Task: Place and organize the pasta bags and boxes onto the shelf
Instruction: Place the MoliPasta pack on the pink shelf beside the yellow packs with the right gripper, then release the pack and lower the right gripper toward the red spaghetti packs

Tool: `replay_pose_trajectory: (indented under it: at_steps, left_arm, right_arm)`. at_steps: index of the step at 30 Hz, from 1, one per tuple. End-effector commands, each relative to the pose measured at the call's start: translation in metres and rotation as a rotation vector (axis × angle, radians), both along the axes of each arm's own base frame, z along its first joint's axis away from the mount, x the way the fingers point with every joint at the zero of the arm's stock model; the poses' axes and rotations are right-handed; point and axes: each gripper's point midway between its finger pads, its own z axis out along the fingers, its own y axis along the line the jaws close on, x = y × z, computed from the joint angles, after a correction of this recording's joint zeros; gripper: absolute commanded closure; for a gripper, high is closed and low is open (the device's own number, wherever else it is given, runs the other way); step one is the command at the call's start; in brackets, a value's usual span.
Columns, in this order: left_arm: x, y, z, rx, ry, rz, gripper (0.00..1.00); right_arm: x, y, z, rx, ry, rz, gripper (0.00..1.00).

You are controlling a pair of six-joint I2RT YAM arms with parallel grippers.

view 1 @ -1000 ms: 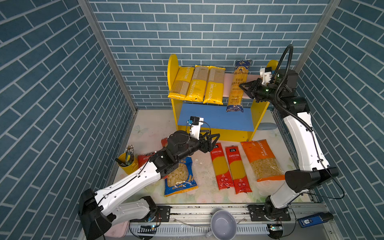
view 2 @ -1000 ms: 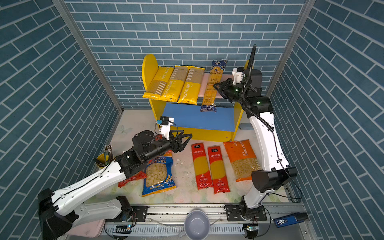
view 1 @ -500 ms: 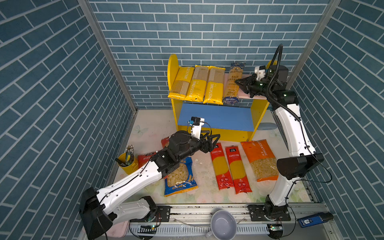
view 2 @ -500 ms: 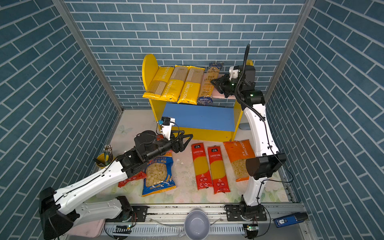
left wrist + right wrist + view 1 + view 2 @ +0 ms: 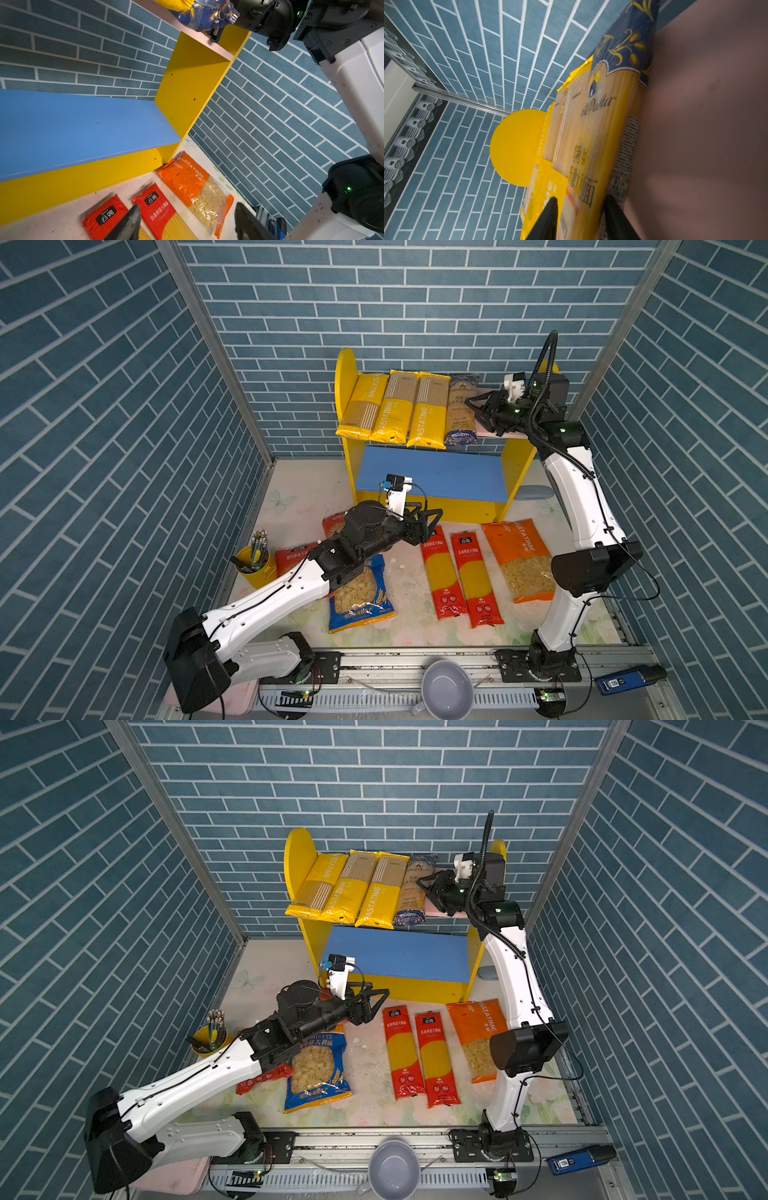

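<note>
Blue-brick walls [image 5: 415,302] ring the surface [image 5: 407,576]: four spaghetti packs [image 5: 395,410] on the shelf [image 5: 347,377], other bags [image 5: 519,560] left below. Right claw [image 5: 581,197] spread over the dark-blue pack [image 5: 460,410]; left claw [image 5: 187,205] spread, empty.

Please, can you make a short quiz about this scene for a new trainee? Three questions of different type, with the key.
1. How many pasta packs lie on the pink upper board?
2. True or false: a bag lies on the blue lower board.
3. The left gripper holds: A) a red pack; B) nothing; C) a pen.
Key: 1. four; 2. false; 3. B.
</note>
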Motion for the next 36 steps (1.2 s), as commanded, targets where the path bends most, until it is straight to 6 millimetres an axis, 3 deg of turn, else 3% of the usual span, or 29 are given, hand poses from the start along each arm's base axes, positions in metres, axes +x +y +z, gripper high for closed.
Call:
replay_pose_trajectory:
  at_steps: [1, 10, 16, 18, 23, 27, 32, 36]
  left_arm:
    - [0.000, 0.000, -0.005, 0.001, 0.003, 0.000, 0.28]
    - [0.004, 0.011, -0.035, 0.053, 0.037, 0.064, 0.20]
    - [0.005, 0.015, -0.084, 0.176, 0.084, 0.102, 0.18]
    - [0.003, 0.016, -0.099, 0.201, 0.099, 0.109, 0.18]
    - [0.005, 0.021, -0.132, 0.210, 0.138, 0.172, 0.19]
    - [0.002, 0.009, -0.146, 0.236, 0.110, 0.182, 0.19]
    - [0.002, -0.003, -0.177, 0.264, 0.169, 0.181, 0.20]
    - [0.003, 0.002, -0.200, 0.386, 0.170, 0.238, 0.21]
  right_arm:
    - [-0.017, -0.006, -0.004, -0.037, -0.009, 0.001, 0.56]
    - [-0.065, -0.019, -0.018, -0.057, -0.049, 0.014, 0.52]
    - [-0.115, -0.029, -0.024, -0.102, -0.135, 0.021, 0.54]
    - [-0.137, -0.028, -0.034, -0.126, -0.150, 0.034, 0.55]
    - [-0.188, -0.015, -0.088, -0.233, -0.196, 0.076, 0.56]
    - [-0.210, -0.015, -0.139, -0.227, -0.120, 0.074, 0.58]
    - [-0.218, -0.036, -0.224, -0.341, 0.069, -0.003, 0.61]
    - [-0.221, -0.036, -0.293, -0.390, 0.214, -0.001, 0.63]
